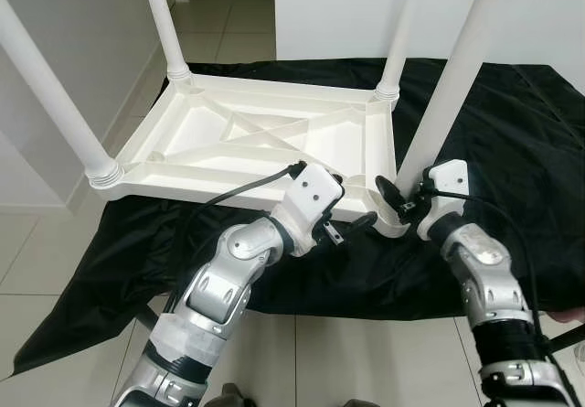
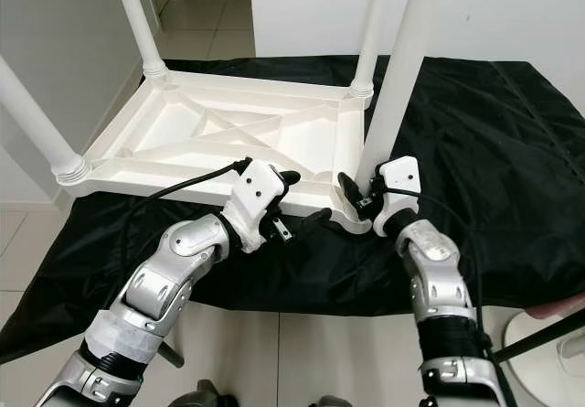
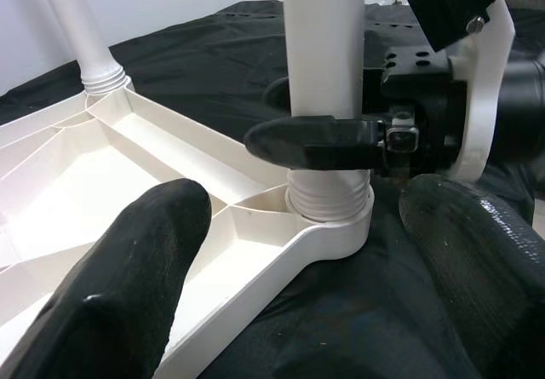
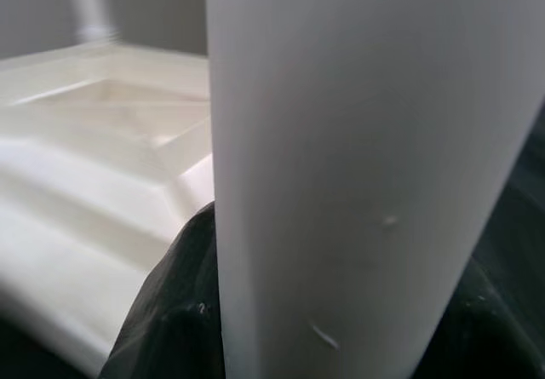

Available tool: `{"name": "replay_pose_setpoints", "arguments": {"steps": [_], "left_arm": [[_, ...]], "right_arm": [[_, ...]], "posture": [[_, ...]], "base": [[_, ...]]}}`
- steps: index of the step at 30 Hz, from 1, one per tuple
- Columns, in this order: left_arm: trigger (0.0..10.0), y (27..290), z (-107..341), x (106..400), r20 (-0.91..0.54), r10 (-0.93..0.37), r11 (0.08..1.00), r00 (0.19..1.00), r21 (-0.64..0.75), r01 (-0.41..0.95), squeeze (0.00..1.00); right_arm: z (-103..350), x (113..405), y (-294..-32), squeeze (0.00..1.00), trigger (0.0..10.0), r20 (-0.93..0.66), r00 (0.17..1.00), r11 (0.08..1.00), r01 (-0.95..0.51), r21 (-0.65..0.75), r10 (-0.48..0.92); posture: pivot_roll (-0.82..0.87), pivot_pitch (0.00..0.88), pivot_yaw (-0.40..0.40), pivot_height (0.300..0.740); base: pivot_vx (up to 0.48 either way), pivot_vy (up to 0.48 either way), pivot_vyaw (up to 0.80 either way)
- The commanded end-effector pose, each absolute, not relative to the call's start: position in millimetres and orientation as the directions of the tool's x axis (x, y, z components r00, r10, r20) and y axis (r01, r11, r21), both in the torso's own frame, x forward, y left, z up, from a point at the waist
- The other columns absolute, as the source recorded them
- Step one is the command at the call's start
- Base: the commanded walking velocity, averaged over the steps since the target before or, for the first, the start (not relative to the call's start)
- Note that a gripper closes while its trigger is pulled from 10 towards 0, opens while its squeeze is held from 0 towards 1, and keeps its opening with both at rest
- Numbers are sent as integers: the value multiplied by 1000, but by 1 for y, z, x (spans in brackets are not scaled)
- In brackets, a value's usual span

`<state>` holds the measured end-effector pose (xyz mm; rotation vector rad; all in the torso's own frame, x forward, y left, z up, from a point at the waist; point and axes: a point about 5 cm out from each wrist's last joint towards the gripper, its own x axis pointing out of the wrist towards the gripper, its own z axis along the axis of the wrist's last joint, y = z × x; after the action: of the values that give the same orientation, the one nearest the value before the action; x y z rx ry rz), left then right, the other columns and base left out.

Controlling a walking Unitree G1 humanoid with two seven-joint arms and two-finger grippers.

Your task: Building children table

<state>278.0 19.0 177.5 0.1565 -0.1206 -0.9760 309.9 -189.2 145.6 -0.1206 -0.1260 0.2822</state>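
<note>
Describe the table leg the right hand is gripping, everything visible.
The table leg is a smooth white plastic-looking tube, leaning slightly, its ribbed threaded base seated in the near right corner socket of the upturned tabletop. The right hand clamps it just above that socket. Its top runs out of frame.

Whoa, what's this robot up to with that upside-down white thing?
It is putting together a small white plastic table, lying upside down on a black cloth. All four legs stand in their corner sockets. The right gripper is closed around the base of the nearest leg, while the left gripper, fingers open, straddles the table's edge beside that corner.
</note>
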Motion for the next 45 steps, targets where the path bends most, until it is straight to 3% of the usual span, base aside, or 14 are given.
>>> {"name": "replay_pose_setpoints", "arguments": {"steps": [1,6,8,13,20,21,23,24,32,33,37,39,43,45], "left_arm": [[10000,21,177,277,24,-814,574,581,191,796,0],[10000,21,176,277,22,-812,576,583,189,795,0],[10000,21,176,276,22,-811,577,584,187,795,0],[10000,20,176,276,22,-811,578,585,184,795,0],[10000,20,175,276,22,-809,580,587,184,793,0],[10000,20,175,276,23,-809,581,587,184,793,0],[10000,20,175,276,23,-809,581,588,184,793,0],[10000,20,176,276,25,-808,583,589,183,792,0],[10000,20,175,275,28,-805,587,593,180,789,0],[10000,20,174,274,27,-804,588,594,181,788,0],[10000,20,174,274,26,-804,588,594,181,788,0],[10000,21,172,273,20,-806,584,591,186,790,0],[10000,21,170,274,8,-809,576,588,210,790,0],[10000,21,170,274,8,-809,576,588,210,790,0]], "right_arm": [[140,307,-181,0,10000,88,968,967,-223,-120,234],[135,299,-161,0,10000,98,985,988,-136,-73,143],[131,296,-152,0,10000,89,996,999,1,-36,2],[129,295,-146,0,10000,57,988,989,146,0,-145],[133,294,-147,0,10000,70,984,986,166,0,-166],[133,294,-150,196,10000,81,983,986,164,7,-164],[134,293,-152,196,10000,89,982,986,164,12,-165],[137,292,-153,1000,10000,113,983,990,144,5,-143],[141,293,-170,1000,10000,151,986,998,70,11,-70],[141,293,-176,0,10000,150,988,1000,30,-5,-29],[140,293,-180,0,10000,143,989,999,-25,-32,29],[138,294,-184,0,10000,105,974,979,-198,-55,202],[135,295,-184,0,10000,67,930,931,-354,-94,361],[135,295,-184,0,10000,67,930,931,-354,-94,361]], "posture": [[-38,0,48,740],[-35,0,47,740],[-34,0,47,740],[-31,0,45,740],[-31,0,45,740],[-31,0,39,740],[-29,0,38,740],[-29,0,34,740],[-27,0,24,740],[-26,0,21,740],[-28,0,21,740],[-28,0,21,740],[-29,0,22,740],[-29,0,22,740]], "base": [[0,0,0],[0,0,0],[0,0,0],[0,0,0],[0,0,0],[0,0,0],[0,0,0],[0,0,0],[0,0,0],[0,0,0],[0,0,0],[0,0,0],[0,0,0],[0,0,0]]}}
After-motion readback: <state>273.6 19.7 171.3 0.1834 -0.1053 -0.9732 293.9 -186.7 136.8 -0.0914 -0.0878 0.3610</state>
